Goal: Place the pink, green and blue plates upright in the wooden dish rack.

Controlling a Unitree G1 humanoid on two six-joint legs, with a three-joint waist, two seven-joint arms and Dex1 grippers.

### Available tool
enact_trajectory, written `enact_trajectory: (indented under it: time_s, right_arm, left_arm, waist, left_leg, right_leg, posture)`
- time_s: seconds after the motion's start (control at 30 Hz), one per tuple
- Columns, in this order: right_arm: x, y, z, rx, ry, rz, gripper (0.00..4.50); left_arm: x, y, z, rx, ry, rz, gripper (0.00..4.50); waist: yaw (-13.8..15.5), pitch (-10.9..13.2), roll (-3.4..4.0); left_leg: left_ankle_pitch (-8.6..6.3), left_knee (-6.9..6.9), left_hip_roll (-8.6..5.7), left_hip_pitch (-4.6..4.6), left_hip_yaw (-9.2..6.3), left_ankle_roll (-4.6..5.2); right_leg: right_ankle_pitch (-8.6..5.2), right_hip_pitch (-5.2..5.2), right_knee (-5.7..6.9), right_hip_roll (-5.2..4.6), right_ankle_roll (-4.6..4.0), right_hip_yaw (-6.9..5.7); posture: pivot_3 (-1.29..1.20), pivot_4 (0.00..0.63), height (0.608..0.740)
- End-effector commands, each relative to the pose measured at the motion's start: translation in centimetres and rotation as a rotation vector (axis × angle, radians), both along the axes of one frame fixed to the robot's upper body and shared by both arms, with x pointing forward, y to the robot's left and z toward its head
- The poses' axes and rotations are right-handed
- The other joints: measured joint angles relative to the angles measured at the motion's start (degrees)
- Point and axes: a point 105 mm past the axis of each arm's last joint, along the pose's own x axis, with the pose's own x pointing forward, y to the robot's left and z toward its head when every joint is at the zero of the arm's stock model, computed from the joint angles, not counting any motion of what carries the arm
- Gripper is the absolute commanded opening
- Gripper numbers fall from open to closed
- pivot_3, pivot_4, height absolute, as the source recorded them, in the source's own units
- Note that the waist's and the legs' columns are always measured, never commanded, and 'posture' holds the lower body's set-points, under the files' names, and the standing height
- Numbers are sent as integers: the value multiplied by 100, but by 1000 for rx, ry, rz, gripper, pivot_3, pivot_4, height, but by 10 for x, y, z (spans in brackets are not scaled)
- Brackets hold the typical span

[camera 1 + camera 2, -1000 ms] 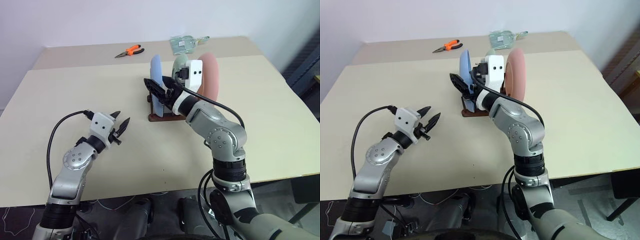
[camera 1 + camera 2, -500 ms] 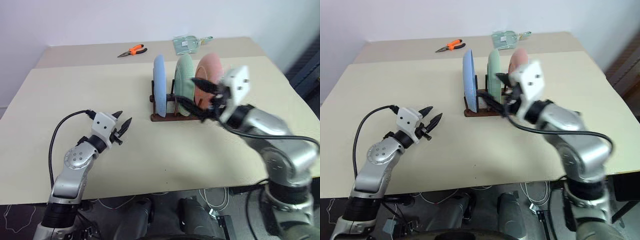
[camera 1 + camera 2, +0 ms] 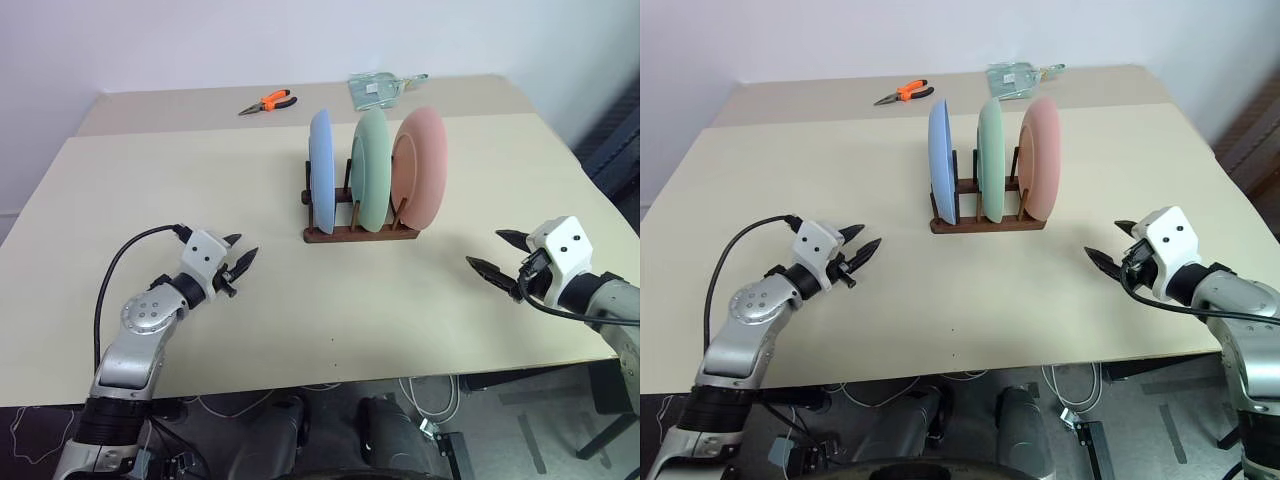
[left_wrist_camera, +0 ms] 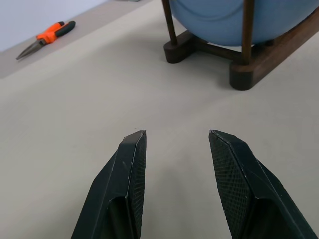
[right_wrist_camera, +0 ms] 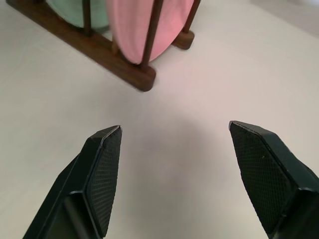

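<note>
Left gripper fingers apart, right gripper fingers spread wide; both well apart from rack.

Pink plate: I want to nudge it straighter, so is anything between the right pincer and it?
Nothing visible. Bare table lies between the open right pincer and the pink plate, which stands at the near end of the wooden dish rack.

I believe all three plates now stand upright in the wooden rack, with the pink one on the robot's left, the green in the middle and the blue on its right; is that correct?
Not quite: the order is reversed. In the left eye view the blue plate stands on the robot's left and the pink plate on its right. The green plate is in the middle, and all three stand upright in the wooden rack, as you said.
</note>
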Motion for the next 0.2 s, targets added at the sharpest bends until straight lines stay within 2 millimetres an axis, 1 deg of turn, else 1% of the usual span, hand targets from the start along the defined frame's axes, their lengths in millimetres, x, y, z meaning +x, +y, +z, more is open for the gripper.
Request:
enact_trajectory:
  time_s: [0.03,0.2]
  right_arm:
    - [4,1,4,-11,-42,17,3488]
    - [14,12,1,-11,-55,35,3488]
  left_arm:
    - [-1,5,9,18,-48,9,2038]
    - [-3,5,7,15,-45,21,2038]
  waist:
    - [5,0,0]
    - [4,0,0]
  left_leg:
    - [-1,0,0,0,0,2]
    - [-2,1,-1,-1,-1,2]
  right_leg:
    - [0,0,-1,0,2,0]
    - [0,1,0,-1,1,0]
  posture:
    - [0,150,719]
    - [0,150,719]
